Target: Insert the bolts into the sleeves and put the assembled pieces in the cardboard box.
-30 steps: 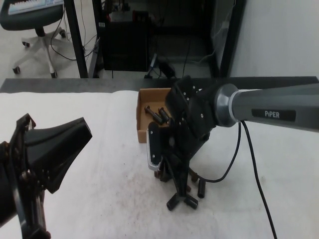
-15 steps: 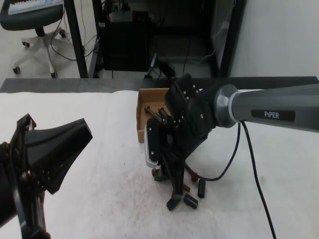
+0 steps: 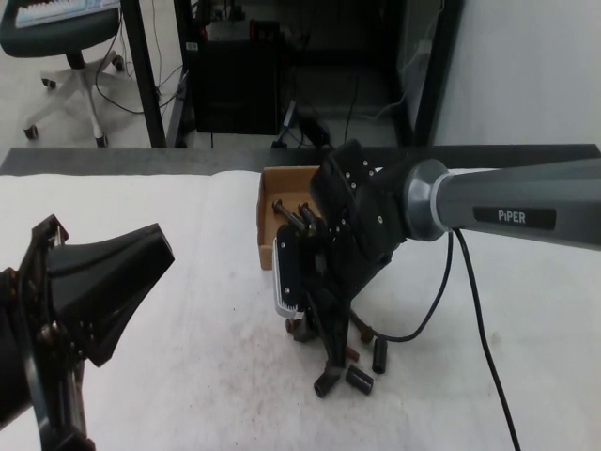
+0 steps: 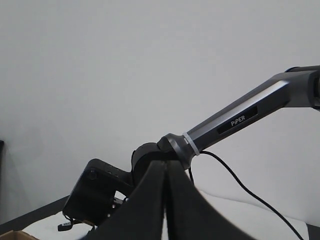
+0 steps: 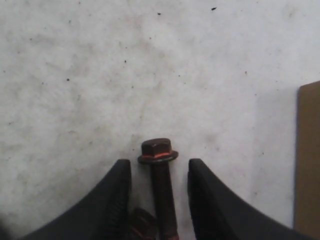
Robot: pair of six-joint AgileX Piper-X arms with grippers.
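My right gripper (image 3: 306, 324) points down at the white bench just in front of the cardboard box (image 3: 267, 211). In the right wrist view it (image 5: 159, 164) stands open, its two black fingers (image 5: 116, 200) on either side of a dark bolt (image 5: 159, 172) lying flat on the bench. A second bolt head (image 5: 142, 222) lies beside it. Two bolts with sleeves (image 3: 293, 216) lie in the box. Loose black sleeves (image 3: 360, 379) lie on the bench near the gripper. My left gripper (image 3: 155, 252) is raised at the near left, its fingers (image 4: 159, 200) pressed together on nothing.
The bench is covered in a white cloth (image 3: 169, 235) with open room to the left and right. A black cable (image 3: 474, 301) hangs from the right arm (image 3: 507, 211). The box's edge (image 5: 307, 160) lies close beside the right gripper.
The right gripper shifted slightly left and lower over the bolts about a second ago, then kept still. The left arm has not moved.
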